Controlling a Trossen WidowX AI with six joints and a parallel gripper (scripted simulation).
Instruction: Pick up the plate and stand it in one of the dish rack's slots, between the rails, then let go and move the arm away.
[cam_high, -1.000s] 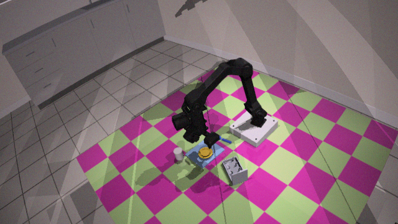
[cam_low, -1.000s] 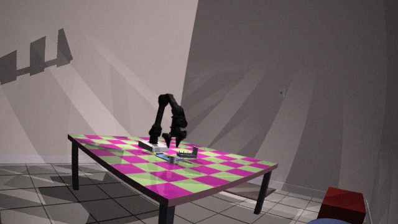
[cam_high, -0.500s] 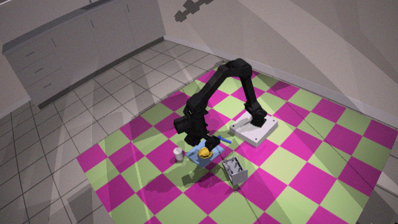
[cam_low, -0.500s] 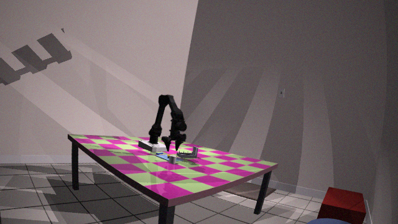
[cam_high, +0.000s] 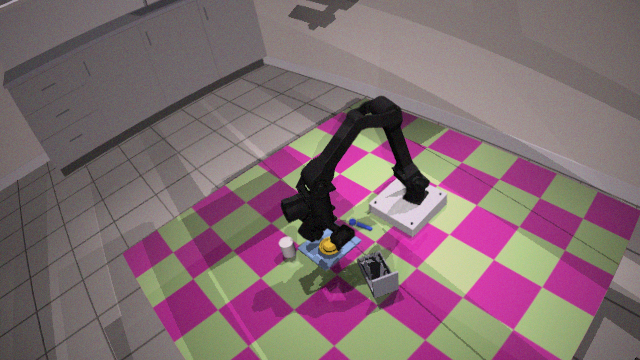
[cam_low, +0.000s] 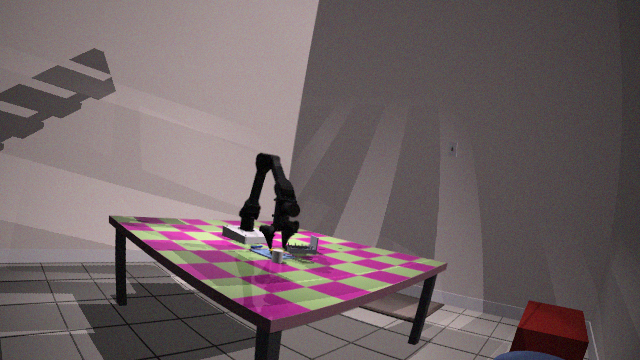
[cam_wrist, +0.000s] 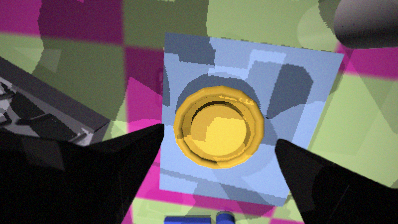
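Note:
A yellow round plate (cam_high: 328, 246) (cam_wrist: 219, 129) lies flat on a light blue square mat (cam_high: 327, 264) (cam_wrist: 175, 177). My gripper (cam_wrist: 219, 137) (cam_low: 278, 248) is open and points down over the plate. In the wrist view one fingertip is at each side of the plate, with nothing held between them. In the top view the gripper partly hides the mat. The grey dish rack (cam_high: 385, 285) (cam_low: 314, 245) (cam_wrist: 60, 95) stands beside the mat; the wrist view shows only part of it, at the left edge behind a finger.
A white cylinder (cam_high: 287, 248) (cam_low: 277, 256) (cam_wrist: 370, 22) stands by the mat, on the side away from the rack. A blue object (cam_high: 361, 224) (cam_wrist: 187, 220) lies between the mat and the arm's white base (cam_high: 400, 220). The table top is chequered magenta and green.

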